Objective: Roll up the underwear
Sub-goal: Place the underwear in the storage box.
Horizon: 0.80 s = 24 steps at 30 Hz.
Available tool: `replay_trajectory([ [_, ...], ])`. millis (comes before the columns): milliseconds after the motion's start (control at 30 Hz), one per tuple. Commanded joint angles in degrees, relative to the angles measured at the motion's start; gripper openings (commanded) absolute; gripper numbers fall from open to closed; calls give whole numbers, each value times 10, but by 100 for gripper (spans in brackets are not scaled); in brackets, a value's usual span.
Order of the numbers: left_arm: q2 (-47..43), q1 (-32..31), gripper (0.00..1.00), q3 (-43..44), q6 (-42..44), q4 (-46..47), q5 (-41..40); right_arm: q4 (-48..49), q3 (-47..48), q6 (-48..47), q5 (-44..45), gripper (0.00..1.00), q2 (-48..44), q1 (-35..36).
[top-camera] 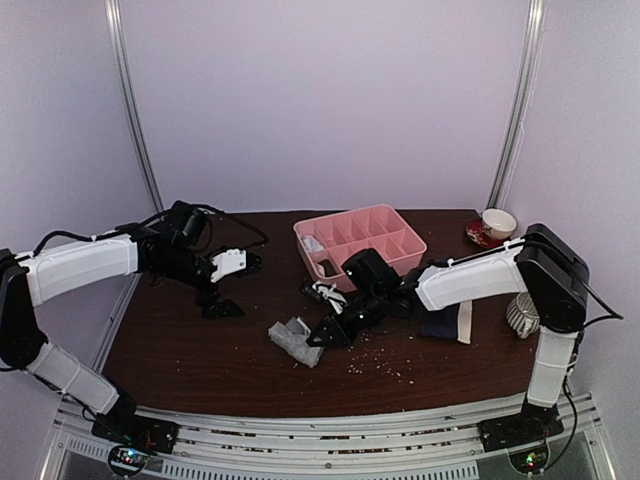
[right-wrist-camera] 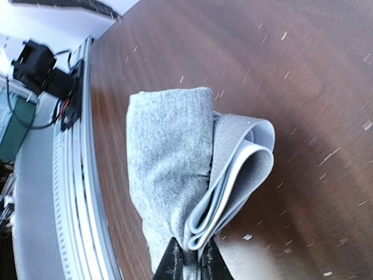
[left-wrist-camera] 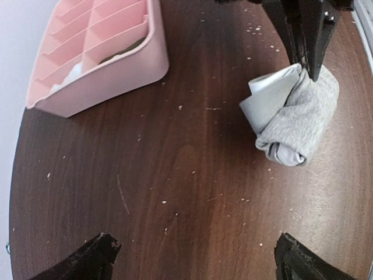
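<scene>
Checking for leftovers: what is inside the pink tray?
A white item in one compartment of the tray, a dark item in another; the walls hide what they are.

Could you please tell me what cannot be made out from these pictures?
The navy underwear: top view, mostly covered by the right arm; absent from both wrist views.
Pink tray contents: too small in top view, cut off by the left wrist view's edge.
White ribbed object: top view, partly behind the right arm, too small to identify.
The grey underwear's underside: turned away in every view.
</scene>
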Motion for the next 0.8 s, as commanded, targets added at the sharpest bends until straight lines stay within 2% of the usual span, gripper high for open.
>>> replay_trajectory([
  [0,-59,32,98,-62,-46,145,7,-69,84,-21,104,0,-41,-11],
  [300,-78,42,98,-91,-71,185,-10,-162,267,14,233,0,-17,-69],
  [467,-83,43,98,-102,-74,194,-17,-241,420,21,328,0,72,-102],
  [767,-93,43,98,-113,-77,204,-19,-257,593,27,457,0,200,-127],
])
